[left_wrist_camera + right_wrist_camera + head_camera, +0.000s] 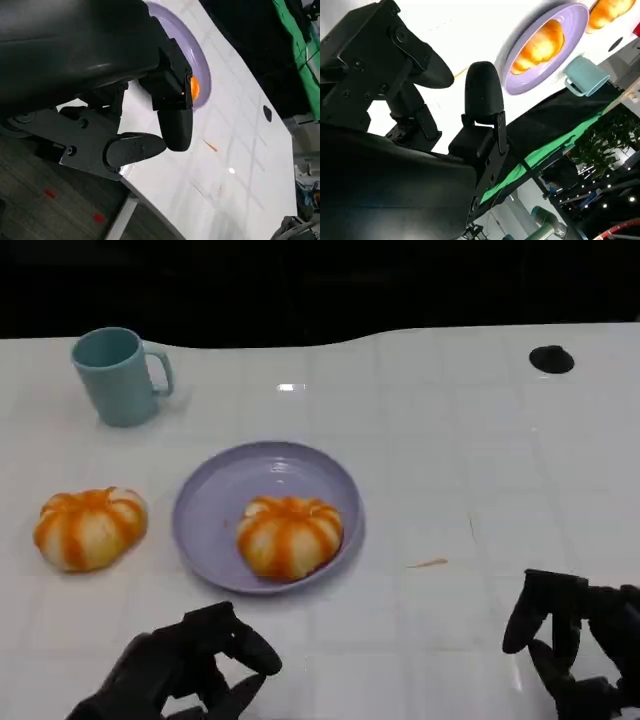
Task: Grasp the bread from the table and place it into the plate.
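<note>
An orange-and-white striped bread (290, 535) lies inside the lilac plate (210, 500) at the table's middle; the right wrist view shows this bread (539, 45) in the plate (520, 82) too. A second, similar bread (90, 527) sits on the table left of the plate, seen also as the bread (610, 12) beyond the plate. My left hand (185, 665) hovers near the front edge, below the plate, holding nothing, fingers nearly closed. My right hand (575, 640) is at the front right, holding nothing. A sliver of bread (194, 87) peeks past my left fingers (175, 125).
A teal mug (118, 375) stands at the back left, also the mug (585, 75) beyond the plate. A small black disc (551, 359) lies at the back right. A thin orange crumb (428, 563) lies right of the plate. The table's front edge (150, 200) runs close under my left hand.
</note>
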